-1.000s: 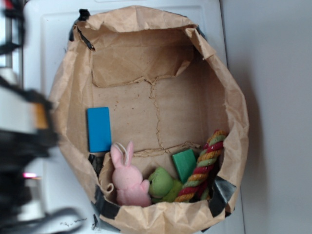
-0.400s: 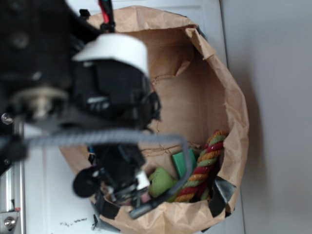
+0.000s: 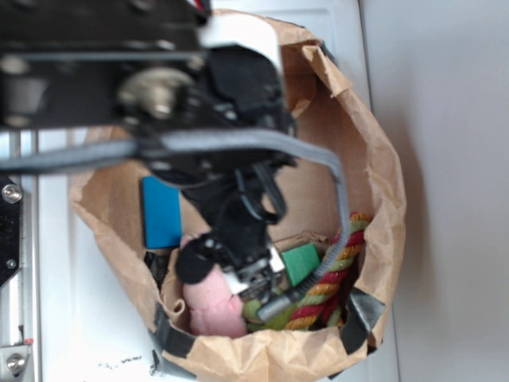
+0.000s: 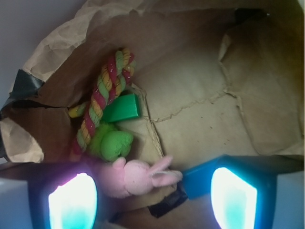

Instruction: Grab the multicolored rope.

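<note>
Above our left finger in the wrist view, we see the rope (image 4: 102, 98) lying slantwise against the paper bag's (image 4: 200, 86) wall, apart from our fingers (image 4: 72, 202). Just beside it sit a green block (image 4: 123, 108) and a green plush (image 4: 112, 143), both touching it. Between our fingers lies a pink bunny (image 4: 136, 175). Our end effector stands wide, gripping nothing. Right of the bunny, a blue block (image 4: 198, 179) shows.
</note>
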You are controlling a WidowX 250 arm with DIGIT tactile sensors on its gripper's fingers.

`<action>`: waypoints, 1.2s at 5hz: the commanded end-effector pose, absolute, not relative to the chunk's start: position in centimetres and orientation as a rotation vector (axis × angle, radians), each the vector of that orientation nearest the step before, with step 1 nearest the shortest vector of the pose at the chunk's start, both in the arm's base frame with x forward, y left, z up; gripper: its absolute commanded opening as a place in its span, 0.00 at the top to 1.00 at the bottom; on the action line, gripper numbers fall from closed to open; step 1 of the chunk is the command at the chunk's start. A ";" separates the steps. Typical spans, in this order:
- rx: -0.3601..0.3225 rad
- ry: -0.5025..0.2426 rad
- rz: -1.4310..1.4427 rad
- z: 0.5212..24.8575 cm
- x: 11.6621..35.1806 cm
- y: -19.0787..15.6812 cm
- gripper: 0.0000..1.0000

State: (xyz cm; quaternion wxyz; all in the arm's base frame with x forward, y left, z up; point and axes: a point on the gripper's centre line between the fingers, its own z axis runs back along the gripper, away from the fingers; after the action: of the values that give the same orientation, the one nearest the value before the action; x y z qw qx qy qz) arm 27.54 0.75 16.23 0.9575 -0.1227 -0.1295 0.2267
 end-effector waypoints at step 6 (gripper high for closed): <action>-0.190 -0.292 0.495 14.7 29.0 -0.4 0.00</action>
State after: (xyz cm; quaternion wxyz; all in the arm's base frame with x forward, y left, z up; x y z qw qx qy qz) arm 28.68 -0.64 13.46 0.9567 -0.0900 -0.1252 0.2470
